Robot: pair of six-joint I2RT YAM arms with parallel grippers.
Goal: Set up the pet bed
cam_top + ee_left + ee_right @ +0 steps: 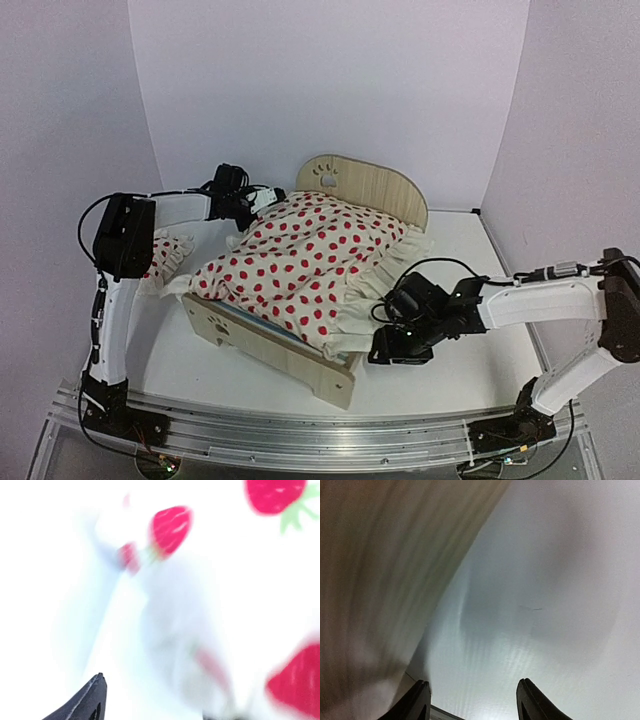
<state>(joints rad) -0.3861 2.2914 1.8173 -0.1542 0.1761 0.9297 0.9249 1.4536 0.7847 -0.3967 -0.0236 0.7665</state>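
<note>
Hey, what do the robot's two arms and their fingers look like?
The left arm and right arm are white tubular links with chunky black joints and wrists; thin black cables loop alongside. Their fingers are dark and tapered.

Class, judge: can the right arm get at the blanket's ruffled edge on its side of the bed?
Probably yes: the right gripper hangs open just beside that ruffled edge, nothing standing between them.
</note>
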